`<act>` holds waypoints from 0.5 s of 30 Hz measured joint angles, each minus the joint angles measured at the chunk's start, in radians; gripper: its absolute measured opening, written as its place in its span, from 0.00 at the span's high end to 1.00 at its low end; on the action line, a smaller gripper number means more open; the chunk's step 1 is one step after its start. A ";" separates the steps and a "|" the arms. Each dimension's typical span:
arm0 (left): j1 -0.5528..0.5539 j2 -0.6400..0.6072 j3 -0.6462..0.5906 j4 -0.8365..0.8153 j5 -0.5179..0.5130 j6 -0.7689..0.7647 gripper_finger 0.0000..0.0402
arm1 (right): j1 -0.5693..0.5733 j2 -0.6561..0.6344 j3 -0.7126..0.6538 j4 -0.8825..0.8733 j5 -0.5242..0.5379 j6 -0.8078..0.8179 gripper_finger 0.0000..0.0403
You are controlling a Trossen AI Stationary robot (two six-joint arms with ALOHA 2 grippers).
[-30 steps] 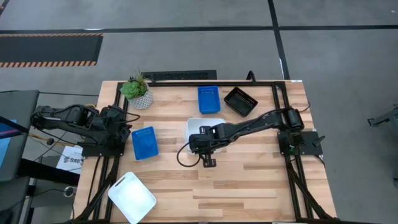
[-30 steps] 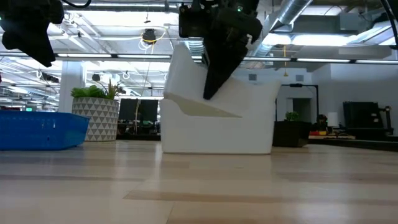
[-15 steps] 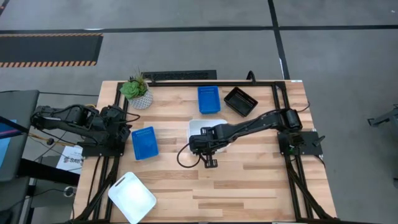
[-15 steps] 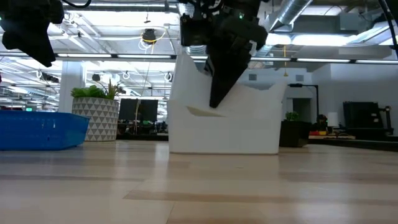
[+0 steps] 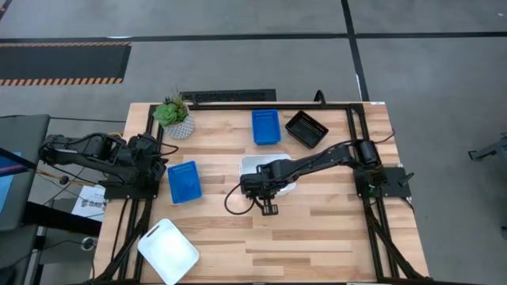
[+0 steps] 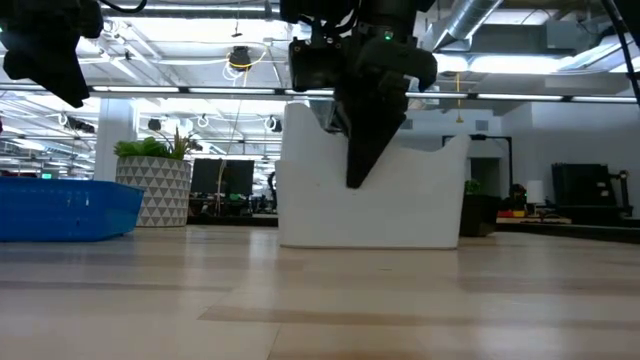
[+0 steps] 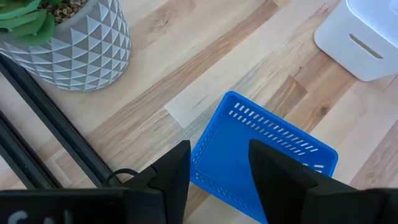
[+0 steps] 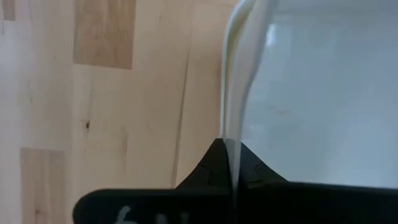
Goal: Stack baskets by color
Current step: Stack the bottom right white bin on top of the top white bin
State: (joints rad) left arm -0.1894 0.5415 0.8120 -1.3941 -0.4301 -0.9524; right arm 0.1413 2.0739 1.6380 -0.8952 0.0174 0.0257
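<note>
At the bench's (image 5: 317, 237) left edge the left arm waits folded, its hand (image 7: 219, 177) open with nothing between the fingers, held high to the left of a blue basket (image 5: 184, 181) that lies flat beside it. Nearer, at the left front corner, a white basket (image 5: 167, 251) sits askew and alone; it probably belongs in the white pile later. Far left, a plant (image 5: 173, 115) stands in its patterned pot, well clear of any basket and not in anyone's path.

Mid-bench, the right hand (image 5: 264, 184) is closed on the rim of a second white basket (image 5: 252, 165): the right wrist view shows the thin white wall pinched between the dark fingers. The low view shows this basket resting level on the wood with the hand reaching down over its near wall. From these views I cannot tell whether one white basket sits there or one nested in another. Holding by the rim seems meant to let the arm set the basket down squarely, so the step looks like a placement close to done.

Farther back, a second blue basket (image 5: 266, 126) lies just beyond the white one, and right of it a black basket (image 5: 306, 129) sits tilted. Both are near enough that the right arm should withdraw upward, not backward.
</note>
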 joint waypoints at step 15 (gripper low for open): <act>0.000 0.000 0.000 0.000 0.003 -0.001 0.63 | -0.008 0.012 0.137 -0.129 0.017 -0.001 0.67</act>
State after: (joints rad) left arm -0.1894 0.5415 0.8120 -1.3941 -0.4267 -0.9535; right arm 0.1337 2.0864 1.7747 -1.0243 0.0343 0.0242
